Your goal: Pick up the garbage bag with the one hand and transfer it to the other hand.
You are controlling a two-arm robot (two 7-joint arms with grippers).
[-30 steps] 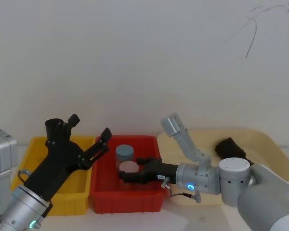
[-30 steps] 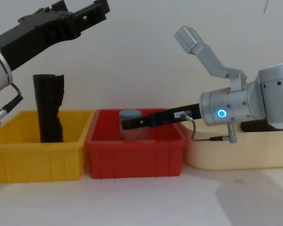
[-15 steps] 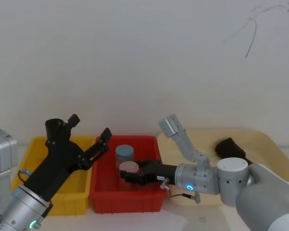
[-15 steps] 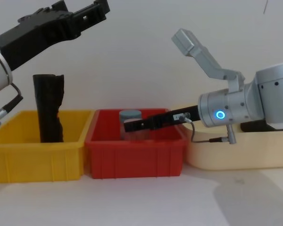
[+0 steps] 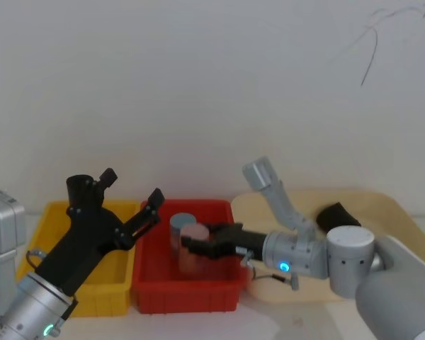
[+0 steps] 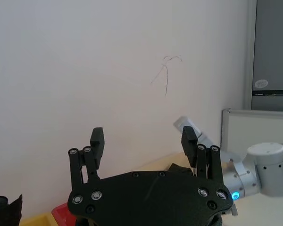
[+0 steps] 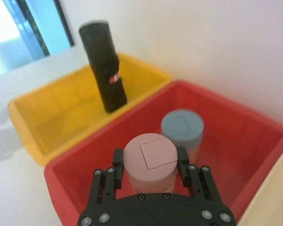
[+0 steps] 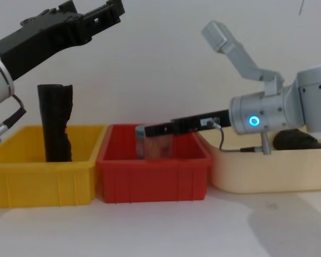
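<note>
The garbage bag, a black crinkly roll, stands upright in the yellow bin; the right wrist view shows its white-and-red label band. My left gripper hangs open high above that bin, well clear of the bag, and it shows from above and in its own wrist view. My right gripper reaches over the red bin, shut on a pink cylinder held a little above the bin floor.
A blue-grey cylinder stands in the red bin behind the pink one. A second black roll lies in the beige tray to the right. The three containers stand side by side along the wall.
My right gripper has risen with the pink cylinder, lifting it off the red bin's floor. The left arm and the garbage bag have not moved.
</note>
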